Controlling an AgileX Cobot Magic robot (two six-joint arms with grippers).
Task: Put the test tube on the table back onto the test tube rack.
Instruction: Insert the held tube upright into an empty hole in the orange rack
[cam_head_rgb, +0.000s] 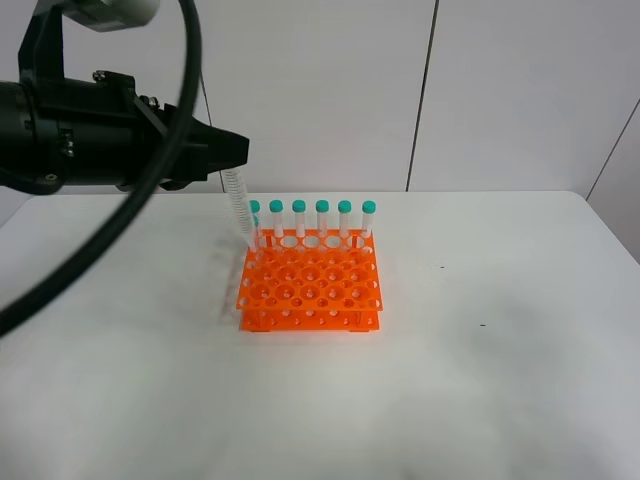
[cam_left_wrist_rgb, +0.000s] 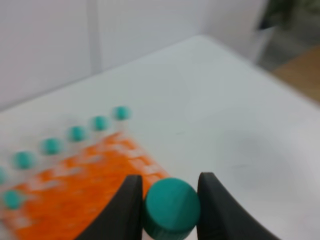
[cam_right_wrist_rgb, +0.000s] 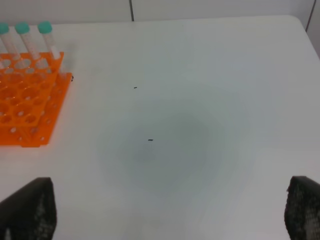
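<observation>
- Left wrist view shows you the test tube (cam_left_wrist_rgb: 171, 207) from above, its teal cap pinched between the closed fingers of the left gripper (cam_left_wrist_rgb: 170, 182).
- From the high camera, the tube hangs tilted under that gripper. Its tip is at the back left corner of the test tube rack (cam_head_rgb: 310, 290) in the view, and you cannot tell whether it sits in a hole.
- A row of teal-capped tubes (cam_head_rgb: 322, 215) stands upright along the rack's back edge.
- Your right gripper (cam_right_wrist_rgb: 165, 215) is spread wide over the table (cam_right_wrist_rgb: 200, 75), well apart from the rack.

rack (cam_head_rgb: 310, 285) ctr of table (cam_head_rgb: 500, 380), tubes (cam_head_rgb: 322, 222) in its rear row
</observation>
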